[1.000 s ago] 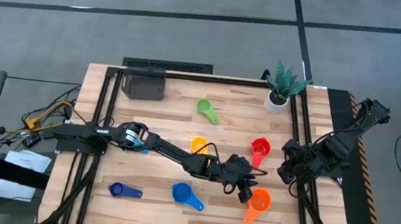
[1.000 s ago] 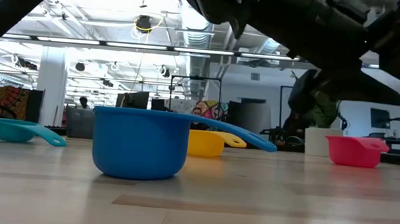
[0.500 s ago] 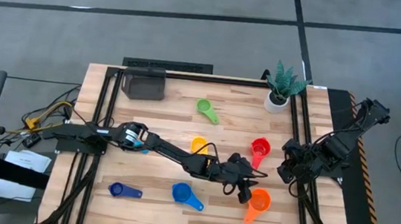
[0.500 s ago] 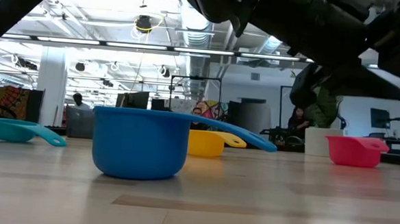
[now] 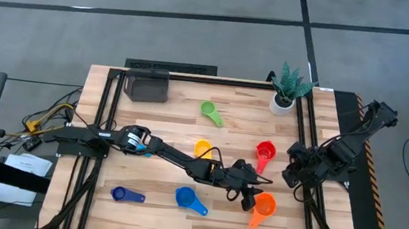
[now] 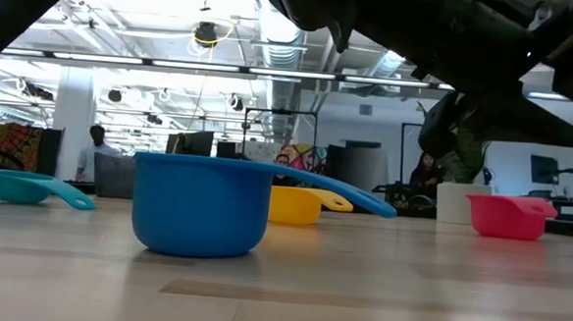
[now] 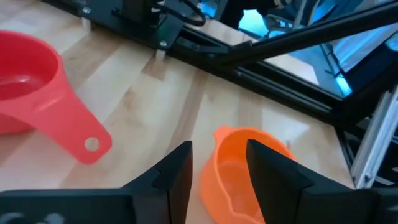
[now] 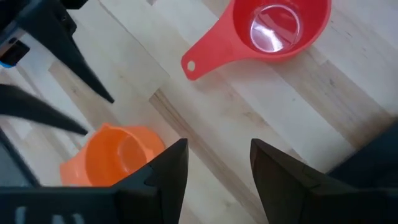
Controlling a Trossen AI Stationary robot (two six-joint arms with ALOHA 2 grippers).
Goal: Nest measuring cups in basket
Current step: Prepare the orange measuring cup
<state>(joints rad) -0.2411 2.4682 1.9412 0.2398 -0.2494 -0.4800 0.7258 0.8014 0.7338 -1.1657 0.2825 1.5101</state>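
My left gripper (image 5: 247,200) hangs with fingers apart at the orange cup's (image 5: 264,205) rim, near the red cup (image 5: 265,150). My right gripper (image 5: 290,174), fingers apart, waits beside them.

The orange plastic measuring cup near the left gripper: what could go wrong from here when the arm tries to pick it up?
1. The left gripper is open with one finger over the rim of the orange plastic measuring cup. If it closes off-centre, the light cup may slide or tip.
2. The red plastic measuring cup lies close by, so a sideways move could knock it.
3. The dark grey rectangular basket sits at the far corner, so the carry is long and a weak rim grip may slip.
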